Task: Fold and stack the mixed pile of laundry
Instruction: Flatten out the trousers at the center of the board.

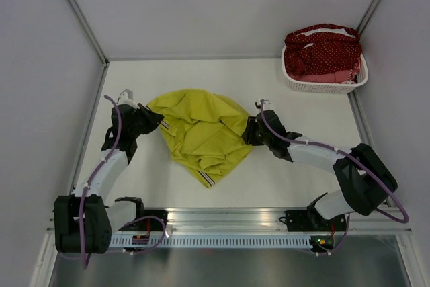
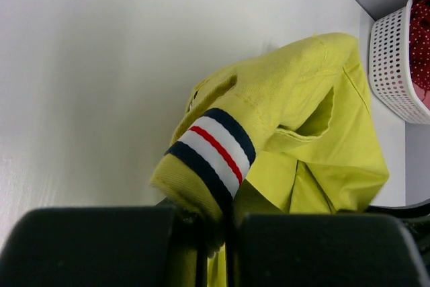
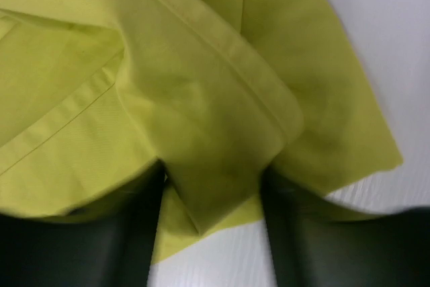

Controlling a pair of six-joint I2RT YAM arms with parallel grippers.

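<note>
A yellow-green garment lies crumpled on the white table between my two arms. My left gripper is at its left edge, shut on a sleeve end just below the striped band; in the left wrist view the cloth runs down between the gripper's dark fingers. My right gripper is at the garment's right edge. In the right wrist view its fingers stand apart, with a hemmed fold of the garment lying between them. The rest of the laundry sits in the basket.
A white perforated basket stands at the back right and holds a dark red white-dotted cloth over a pink piece. The basket also shows in the left wrist view. Grey walls enclose the table on three sides.
</note>
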